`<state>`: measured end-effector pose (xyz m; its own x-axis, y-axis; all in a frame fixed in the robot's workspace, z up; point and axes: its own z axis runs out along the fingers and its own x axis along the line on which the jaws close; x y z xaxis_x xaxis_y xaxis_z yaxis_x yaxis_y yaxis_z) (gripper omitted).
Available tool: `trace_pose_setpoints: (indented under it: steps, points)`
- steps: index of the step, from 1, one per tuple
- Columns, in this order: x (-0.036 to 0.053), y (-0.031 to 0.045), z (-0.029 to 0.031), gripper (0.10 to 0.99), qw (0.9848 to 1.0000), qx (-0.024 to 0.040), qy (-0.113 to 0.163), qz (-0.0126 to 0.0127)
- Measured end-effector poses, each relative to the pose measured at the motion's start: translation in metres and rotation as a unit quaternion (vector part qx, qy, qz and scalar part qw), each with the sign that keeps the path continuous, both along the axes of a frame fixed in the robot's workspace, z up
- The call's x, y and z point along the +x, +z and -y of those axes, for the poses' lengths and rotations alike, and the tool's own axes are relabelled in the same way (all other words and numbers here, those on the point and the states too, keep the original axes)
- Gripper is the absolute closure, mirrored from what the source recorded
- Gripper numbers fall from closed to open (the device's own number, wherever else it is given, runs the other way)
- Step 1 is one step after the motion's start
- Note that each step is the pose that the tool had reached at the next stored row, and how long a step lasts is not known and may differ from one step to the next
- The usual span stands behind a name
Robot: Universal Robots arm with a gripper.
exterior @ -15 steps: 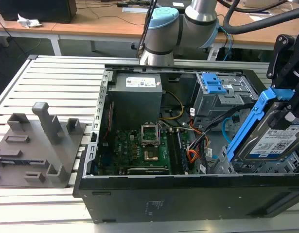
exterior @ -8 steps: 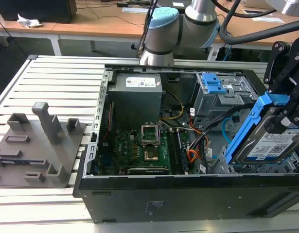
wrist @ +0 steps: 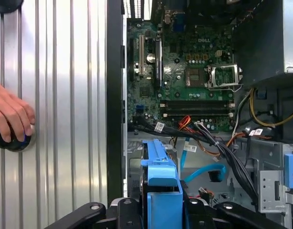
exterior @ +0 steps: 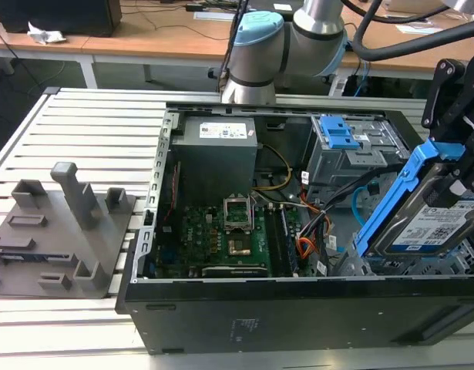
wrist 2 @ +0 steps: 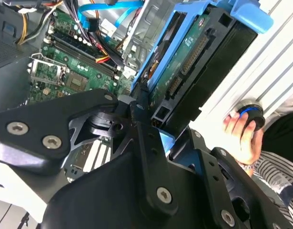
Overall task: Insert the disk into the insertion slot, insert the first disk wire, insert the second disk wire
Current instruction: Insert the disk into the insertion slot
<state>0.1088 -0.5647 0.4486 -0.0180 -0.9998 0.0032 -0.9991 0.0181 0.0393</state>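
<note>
- On the slatted metal table (exterior: 82, 131) lies an open black computer case (exterior: 260, 316), taking up most of the exterior view's right side.
- Behind the case, at the far side, the robot arm (exterior: 283, 38) rises with its pale blue joint cap.
- A grey moulded fixture (exterior: 59, 231) rests on the table just to the exterior view's left of the case.
- Inside, a grey power supply (exterior: 217, 154) stands at the far wall, with the green motherboard (exterior: 213, 231) nearer.
- Further right, a taller metal cage (exterior: 352, 154) carries a blue latch (exterior: 337, 132).
- Held steeply tilted over the case's near right corner is the disk (exterior: 429, 223), label up, its low end down by the insertion slot (exterior: 406, 266) and its high end raised.
- From where I stand, the gripper (exterior: 458, 166) is clamped on the disk's blue carrier, which runs up between the black fingers (wrist 2: 136, 107) in the second wrist view.
- Out on the table slats, a person's hand (wrist: 10, 114) rests on a round black knob (wrist: 13, 140).
</note>
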Motion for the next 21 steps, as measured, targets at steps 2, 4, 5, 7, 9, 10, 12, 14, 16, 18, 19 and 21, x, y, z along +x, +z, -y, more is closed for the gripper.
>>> trace_pose_setpoints:
  steps: [2, 4, 5, 7, 9, 10, 12, 14, 16, 18, 19, 21]
  points:
    - [0.0055, 0.0002, -0.0056, 0.722, 1.0, -0.0002, 0.0, -0.001]
    - [0.011, 0.0003, -0.0127, 0.722, 1.0, -0.0002, 0.0, -0.0025]
    - [0.0147, 0.0001, -0.0159, 0.722, 1.0, -0.0001, 0.0, -0.0043]
    - [0.0205, -0.002, -0.0174, 0.722, 0.9999, -0.0001, 0.001, -0.0116]
    - [0.0248, -0.004, -0.0185, 0.722, 0.9999, -0.0002, 0.001, -0.0171]
    - [0.0254, -0.0044, -0.0192, 0.722, 0.9998, -0.0002, 0.001, -0.0179]
    - [0.0268, -0.0058, -0.0209, 0.722, 0.9998, -0.0001, 0.001, -0.0199]
    - [0.0279, -0.0079, -0.021, 0.722, 0.9997, -0.0002, 0.001, -0.0229]
    - [0.0289, -0.01, -0.021, 0.722, 0.9997, -0.0002, 0.001, -0.0255]
    - [0.0303, -0.0134, -0.021, 0.722, 0.9996, -0.0001, 0.001, -0.0292]
    - [0.0314, -0.015, -0.0211, 0.722, 0.9995, -0.0005, 0.001, -0.0311]
    - [0.0328, -0.0173, -0.021, 0.722, 0.9994, -0.0002, 0.001, -0.0333]
